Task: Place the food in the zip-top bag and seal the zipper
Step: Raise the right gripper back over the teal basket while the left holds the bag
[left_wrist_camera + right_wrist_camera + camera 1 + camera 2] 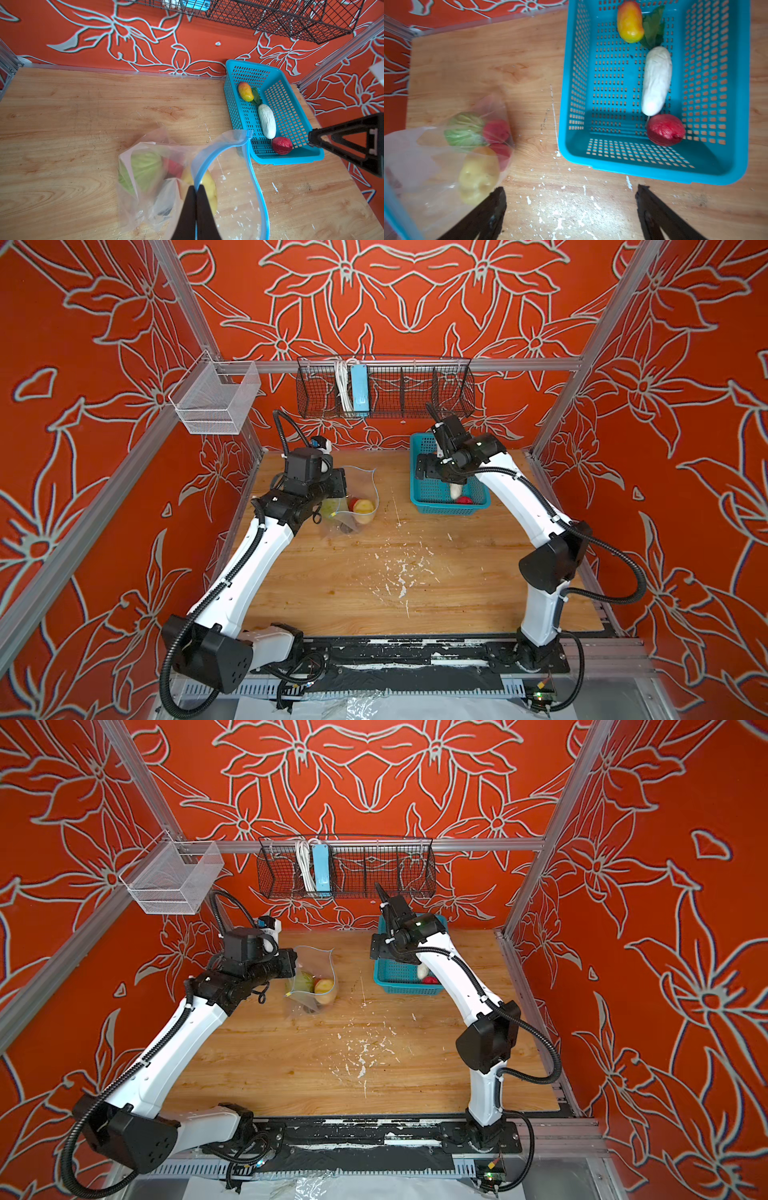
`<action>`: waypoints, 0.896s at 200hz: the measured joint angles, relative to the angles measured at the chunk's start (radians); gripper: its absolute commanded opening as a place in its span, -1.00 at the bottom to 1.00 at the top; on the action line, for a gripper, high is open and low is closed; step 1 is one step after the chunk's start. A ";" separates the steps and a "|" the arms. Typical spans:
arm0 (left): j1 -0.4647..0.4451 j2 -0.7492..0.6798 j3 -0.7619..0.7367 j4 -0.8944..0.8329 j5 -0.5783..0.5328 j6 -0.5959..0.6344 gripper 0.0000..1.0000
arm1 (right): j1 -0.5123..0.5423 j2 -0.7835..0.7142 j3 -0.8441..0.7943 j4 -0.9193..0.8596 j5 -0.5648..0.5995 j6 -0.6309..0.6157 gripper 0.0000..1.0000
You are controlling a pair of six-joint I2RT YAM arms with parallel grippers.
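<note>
1. While the left gripper [196,188] is clenched on the blue zipper [220,150], it holds the mouth of the one zip-top bag [133,207] up and gaping.
2. One teal basket [643,172] stands on the wooden table [374,593]; every place below is given from it.
3. That bag sits on the table beside the basket and apart from it, to the basket's left in both top views, with the zipper's free end curling toward the basket's near corner.
4. Three pieces of food lie inside the basket:
   - one mango [630,22];
   - one white radish, its green leaf [654,27] touching the mango;
   - one dark-red strawberry [665,129], at the radish's tip.
5. Away from the basket, inside the bag, the count is:
   - one green cabbage [466,128];
   - one yellow-green fruit [478,174];
   - two red strawberries [496,131], pressed together.
   One dark piece [166,212] is also there, too blurred to name.
6. Above the basket hangs the right gripper [570,189], its two fingers spread wide and grasping nothing.
</note>
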 measured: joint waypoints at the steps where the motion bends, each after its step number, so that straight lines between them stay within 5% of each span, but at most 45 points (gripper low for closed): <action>1: 0.000 0.000 0.000 0.000 0.000 0.000 -1.00 | 0.000 0.000 0.000 -0.002 0.001 0.000 0.96; 179: 0.000 -0.001 -0.009 0.005 0.002 0.000 -1.00 | -0.039 0.148 0.059 -0.241 0.140 0.003 0.95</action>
